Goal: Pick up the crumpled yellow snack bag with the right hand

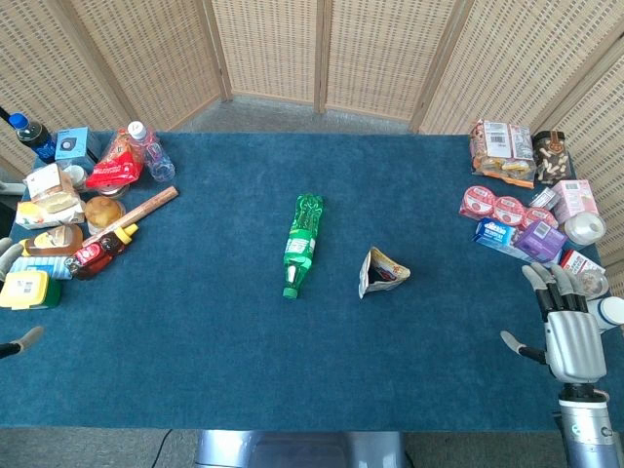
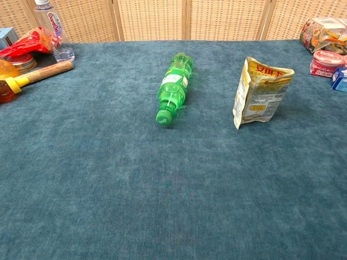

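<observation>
The crumpled yellow snack bag [image 1: 381, 272] stands upright near the middle of the blue table; the chest view shows its printed face [image 2: 259, 92]. My right hand [image 1: 565, 327] hovers at the table's front right, well to the right of the bag, fingers spread and holding nothing. Only the fingertips of my left hand [image 1: 14, 297] show at the left edge of the head view, spread apart near a yellow packet. Neither hand appears in the chest view.
A green plastic bottle [image 1: 301, 242] lies left of the bag, cap toward me. Groceries crowd the left edge: a water bottle [image 1: 149, 150], red packet [image 1: 115, 168], sauce bottle [image 1: 102, 248]. Snack packs and pink tubs [image 1: 492, 207] fill the right edge. Wicker screens stand behind.
</observation>
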